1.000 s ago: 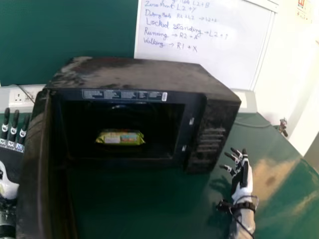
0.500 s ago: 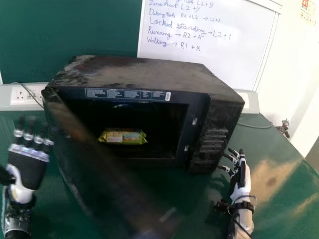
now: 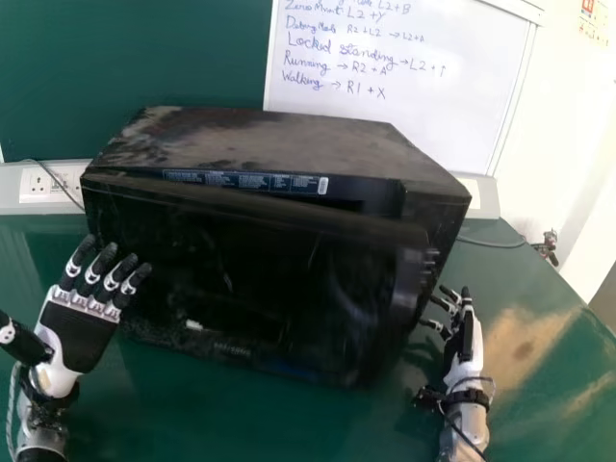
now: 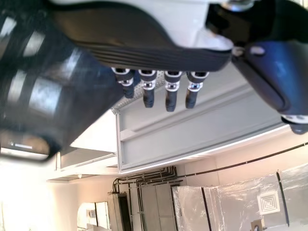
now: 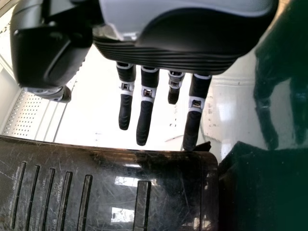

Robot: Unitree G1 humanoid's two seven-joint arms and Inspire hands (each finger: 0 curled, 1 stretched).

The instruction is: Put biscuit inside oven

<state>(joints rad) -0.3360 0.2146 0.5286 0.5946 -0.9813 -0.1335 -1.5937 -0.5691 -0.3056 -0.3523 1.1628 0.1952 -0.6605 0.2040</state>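
Clearly, the left hand stands at the lower left of the frame, fingers straight and slightly apart, over the near edge of the oven door; whether they touch it, I cannot tell. The door's right edge stands out from the oven, leaving a narrow gap along the top. Green table stretches between the hands at the bottom centre, giving room. At the lower right, the right hand is near the oven's side, fingers extended and slightly apart, holding nothing.

Compared with the earlier frames, the left hand is farther in and the door has swung nearly closed, covering the cavity where the biscuit pack lay.

The door is dark, glossy and flat; the boxy oven top is dusty and blotched, its right-hand panel scratched and ribbed.
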